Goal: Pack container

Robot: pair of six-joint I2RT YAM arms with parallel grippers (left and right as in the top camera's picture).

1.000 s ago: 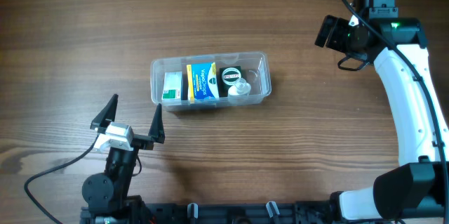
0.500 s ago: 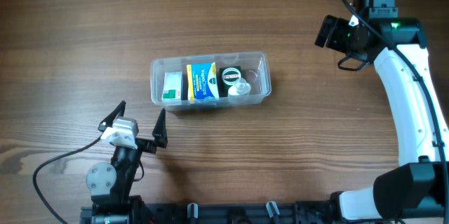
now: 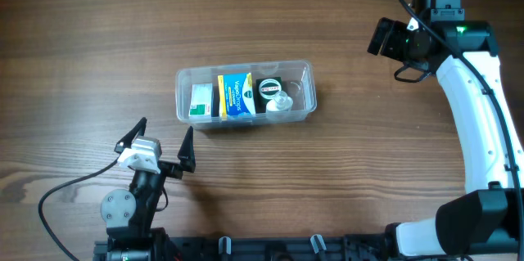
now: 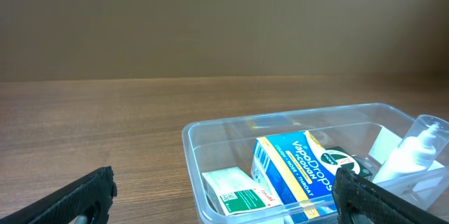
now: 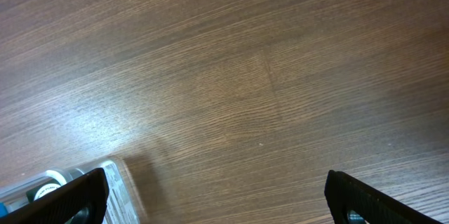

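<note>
The container (image 3: 243, 66) sat near the middle of the tabletop (image 3: 98, 32), long side running left to right. It was a clear tub with no lid on it. Inside, from its left end, stood a white and green box (image 3: 201, 101), then a blue and yellow box (image 3: 236, 95), then a dark box with a round white mark (image 3: 269, 87). A small clear bottle (image 3: 279, 103) lay by the dark box, at the near wall. The right end of the tub had a bare patch. From above, the words on the boxes were too small to read.

The left claw (image 3: 167, 124) hung near the tub, on the robot's side of it, not touching it. Its two black fingers were spread wide and held nothing. In its own camera, the tub's near wall was cut off at the bottom, and one finger hid the bottle's lower part.

The right claw (image 5: 217, 182) was well apart from the tub, up by the far right. Its fingers were spread wide too, with only bare wood between them. Its camera caught just one corner of the tub, partly behind a finger. A green light (image 3: 461, 29) glowed on the white arm (image 3: 479, 122).
</note>
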